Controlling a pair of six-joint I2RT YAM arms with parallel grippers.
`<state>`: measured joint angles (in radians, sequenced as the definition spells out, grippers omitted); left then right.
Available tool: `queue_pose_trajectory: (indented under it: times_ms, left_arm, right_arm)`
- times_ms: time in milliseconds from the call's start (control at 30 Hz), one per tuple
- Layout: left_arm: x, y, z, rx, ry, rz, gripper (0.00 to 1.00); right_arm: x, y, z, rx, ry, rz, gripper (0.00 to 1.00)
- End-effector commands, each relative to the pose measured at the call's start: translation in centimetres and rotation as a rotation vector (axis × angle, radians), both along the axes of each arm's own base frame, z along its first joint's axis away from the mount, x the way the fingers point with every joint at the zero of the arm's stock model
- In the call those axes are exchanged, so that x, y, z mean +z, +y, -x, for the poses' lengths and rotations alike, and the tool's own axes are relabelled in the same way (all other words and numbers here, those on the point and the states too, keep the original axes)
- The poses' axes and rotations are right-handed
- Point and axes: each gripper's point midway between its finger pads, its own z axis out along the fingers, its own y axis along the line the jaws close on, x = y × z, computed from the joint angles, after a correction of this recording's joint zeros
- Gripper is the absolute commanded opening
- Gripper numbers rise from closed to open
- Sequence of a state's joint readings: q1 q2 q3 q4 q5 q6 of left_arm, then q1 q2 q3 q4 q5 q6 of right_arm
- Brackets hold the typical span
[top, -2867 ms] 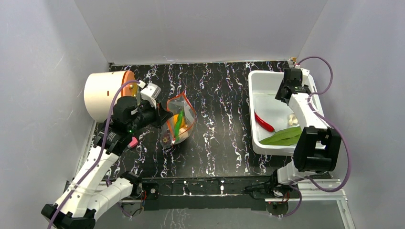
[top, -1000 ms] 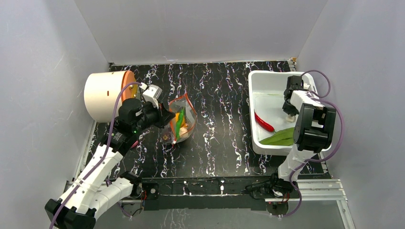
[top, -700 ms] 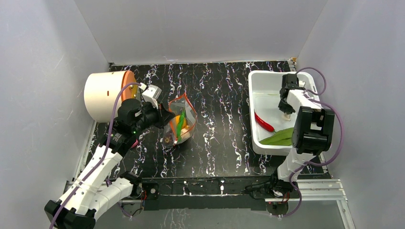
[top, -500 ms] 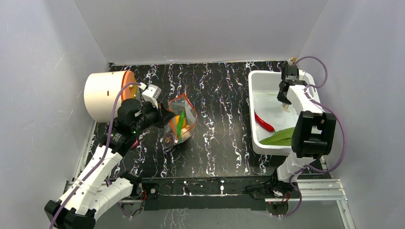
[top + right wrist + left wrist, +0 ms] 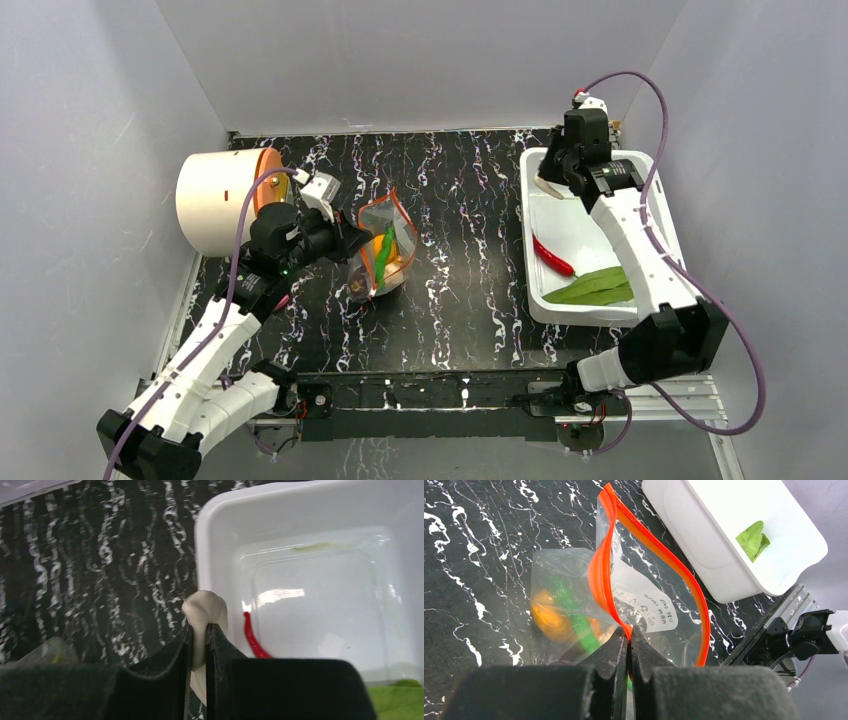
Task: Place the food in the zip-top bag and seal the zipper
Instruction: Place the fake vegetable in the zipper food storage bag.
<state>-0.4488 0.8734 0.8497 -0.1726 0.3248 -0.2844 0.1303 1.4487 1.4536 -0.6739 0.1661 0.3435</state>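
Observation:
The clear zip-top bag stands on the black marbled table, mouth up and gaping. My left gripper is shut on its orange-red zipper midway along the left side. Inside the bag lie an orange fruit, a green pepper and a dark maroon piece. My right gripper is shut on the whitish garlic-like piece, held in the air above the far left corner of the white bin. A red chilli lies in the bin.
Green leaves lie at the bin's near end. A cream cylinder with an orange rim lies on its side at the back left, close behind my left arm. Grey walls enclose the table on three sides.
My right gripper has risen out of the bin with the garlic-like piece and swung to the bin's far left corner. The left gripper has kept its hold on the zipper; the bag shifted slightly.

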Motion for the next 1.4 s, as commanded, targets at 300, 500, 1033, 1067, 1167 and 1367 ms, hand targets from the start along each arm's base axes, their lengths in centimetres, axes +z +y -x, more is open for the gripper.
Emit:
queue_pose_trajectory:
  times_ms: [300, 500, 1033, 1067, 1167, 1367]
  left_arm:
    - [1.1, -1.2, 0.1, -0.043, 0.002, 0.049, 0.00]
    - [0.5, -1.5, 0.3, -0.052, 0.025, 0.068, 0.00]
    - [-0.1, -1.8, 0.8, -0.061, 0.080, 0.093, 0.00]
    - [-0.2, -1.9, 0.9, -0.062, 0.085, 0.097, 0.00]
    - [-0.2, -2.0, 1.0, -0.066, 0.094, 0.117, 0.00]
    - [0.1, -2.1, 1.4, -0.074, 0.097, 0.131, 0.00]
  right_arm:
    - [7.4, 14.1, 8.8, 0.396, -0.186, -0.477, 0.01]
    - [7.4, 20.5, 12.4, 0.537, -0.143, -0.603, 0.01]
    - [10.0, 28.2, 15.7, 0.649, -0.137, -0.812, 0.03]
    - [9.7, 28.6, 15.7, 0.644, -0.121, -0.816, 0.03]
    - [8.7, 29.4, 15.8, 0.618, -0.081, -0.828, 0.03]
    - [7.1, 31.0, 15.4, 0.578, -0.050, -0.822, 0.06]
